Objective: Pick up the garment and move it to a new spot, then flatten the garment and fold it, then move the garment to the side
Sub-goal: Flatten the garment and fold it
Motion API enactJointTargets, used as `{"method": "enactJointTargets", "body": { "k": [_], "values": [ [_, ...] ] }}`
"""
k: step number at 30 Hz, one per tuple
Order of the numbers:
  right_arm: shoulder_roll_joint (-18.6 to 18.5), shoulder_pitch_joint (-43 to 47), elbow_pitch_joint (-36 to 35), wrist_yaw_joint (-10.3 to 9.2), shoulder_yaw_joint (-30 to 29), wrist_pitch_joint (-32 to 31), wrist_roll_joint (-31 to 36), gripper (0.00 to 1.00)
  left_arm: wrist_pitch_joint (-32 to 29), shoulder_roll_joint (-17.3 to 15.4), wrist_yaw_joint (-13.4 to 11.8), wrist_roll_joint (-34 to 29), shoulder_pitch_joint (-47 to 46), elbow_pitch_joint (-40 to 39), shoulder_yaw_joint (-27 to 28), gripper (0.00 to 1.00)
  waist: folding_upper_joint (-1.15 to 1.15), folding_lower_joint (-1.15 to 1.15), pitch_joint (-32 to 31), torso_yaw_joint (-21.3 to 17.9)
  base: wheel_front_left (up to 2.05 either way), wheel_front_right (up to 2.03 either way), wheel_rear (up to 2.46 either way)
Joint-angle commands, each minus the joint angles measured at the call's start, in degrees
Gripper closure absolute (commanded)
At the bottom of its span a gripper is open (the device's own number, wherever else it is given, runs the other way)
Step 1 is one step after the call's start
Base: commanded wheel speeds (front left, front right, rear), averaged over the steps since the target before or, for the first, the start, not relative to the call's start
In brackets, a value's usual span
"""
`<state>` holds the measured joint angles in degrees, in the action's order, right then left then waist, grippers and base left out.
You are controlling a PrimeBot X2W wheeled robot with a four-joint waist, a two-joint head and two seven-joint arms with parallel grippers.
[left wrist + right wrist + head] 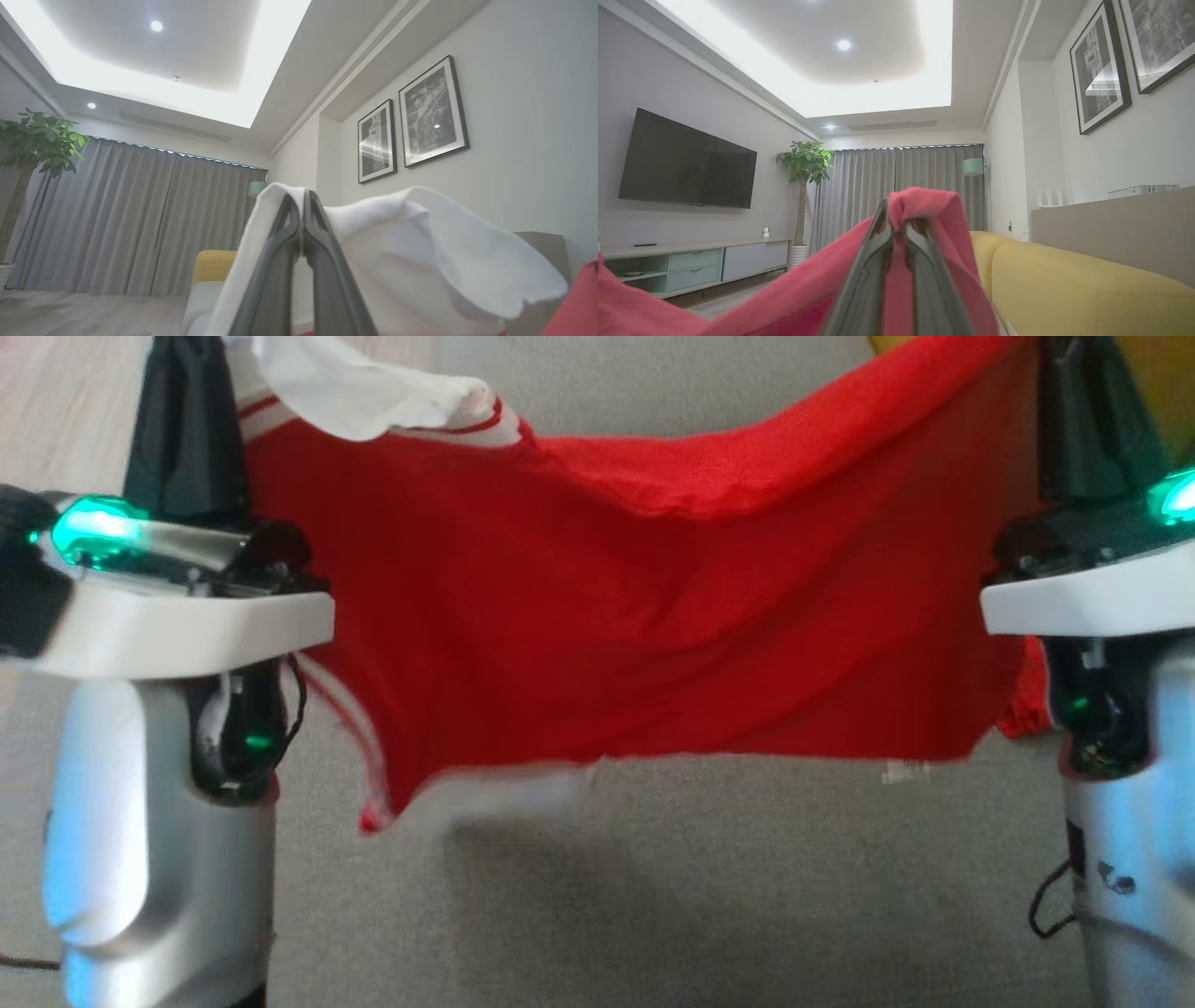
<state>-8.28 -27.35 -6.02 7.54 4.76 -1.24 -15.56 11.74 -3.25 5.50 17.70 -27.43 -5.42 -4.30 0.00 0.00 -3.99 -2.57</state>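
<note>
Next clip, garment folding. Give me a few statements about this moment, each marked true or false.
1. The garment lies folded on a surface. False: it hangs spread in the air between both grippers.
2. The left gripper has its fingers shut on a white part of it. True.
3. The right gripper is open and empty. False: it is shut on red fabric.
4. The sofa is yellow. True.

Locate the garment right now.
Head view, centre: the red garment hangs spread in the air between the left tool, which pinches its white-trimmed corner, and the right tool, which pinches a red corner. It is above the grey surface.
</note>
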Motion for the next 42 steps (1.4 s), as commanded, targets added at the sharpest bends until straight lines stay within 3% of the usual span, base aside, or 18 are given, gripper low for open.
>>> {"method": "enactJointTargets", "body": {
  "k": [1,8,13,17,21,22,27,32,37,42],
  "values": [
    [0.20,-0.98,-3.14,-0.05,0.43,-1.18,0.27,1.00,-0.96,-1.60,-0.45,0.41,-2.95,-2.83,2.45,1.00,0.00,0.00,-0.45,0.00,0.00,0.00,0.00],
    [2.65,3.19,-10.09,-0.05,-1.31,-8.33,1.20,1.00,-7.63,-2.45,-2.31,1.92,-2.56,-8.64,3.40,1.00,0.00,0.00,0.14,0.24,0.00,0.00,0.00],
    [3.81,0.05,-6.70,-0.05,-3.38,-10.84,0.67,1.00,-11.91,-4.19,-2.11,2.83,-6.11,-4.87,3.60,1.00,0.00,0.00,3.79,0.17,0.00,0.00,0.00],
    [3.11,-8.82,1.14,-0.05,-2.54,-10.65,1.02,1.00,-13.08,-7.14,-1.09,2.73,-14.56,3.11,4.00,1.00,0.00,0.00,10.33,0.02,0.00,0.00,0.00],
    [1.12,-22.45,13.94,-0.05,-0.14,-6.88,2.48,1.00,-11.56,-10.11,0.11,1.74,-26.89,14.68,3.35,1.00,0.00,0.00,16.89,-0.09,0.00,0.00,0.00],
    [1.12,-22.45,13.94,-0.05,-0.14,-6.88,2.48,1.00,-11.56,-10.11,0.11,1.74,-26.89,14.68,3.35,1.00,0.00,0.00,16.89,-0.09,0.00,0.00,0.00],
    [-1.05,-41.05,32.57,-0.05,3.24,2.30,5.53,1.00,-5.50,-11.51,0.73,1.31,-43.57,30.23,3.33,1.00,0.00,0.00,21.97,0.86,0.00,0.00,0.00],
    [-0.28,-53.32,46.78,-0.05,0.39,13.16,7.35,1.00,1.45,-11.11,1.10,1.32,-53.80,41.52,3.36,1.00,0.00,0.00,23.36,2.41,0.00,0.00,0.00],
    [1.14,-52.67,55.74,-0.05,-0.71,16.09,6.32,1.00,3.18,-9.25,1.88,2.90,-51.45,45.97,0.74,1.00,0.00,0.00,23.45,4.29,0.00,0.00,0.00],
    [1.44,-44.25,61.09,-0.05,1.16,16.21,3.35,1.00,3.24,-8.09,1.96,6.05,-40.15,43.48,-2.97,1.00,0.00,0.00,22.80,5.26,0.00,0.00,0.00]
  ]
}}
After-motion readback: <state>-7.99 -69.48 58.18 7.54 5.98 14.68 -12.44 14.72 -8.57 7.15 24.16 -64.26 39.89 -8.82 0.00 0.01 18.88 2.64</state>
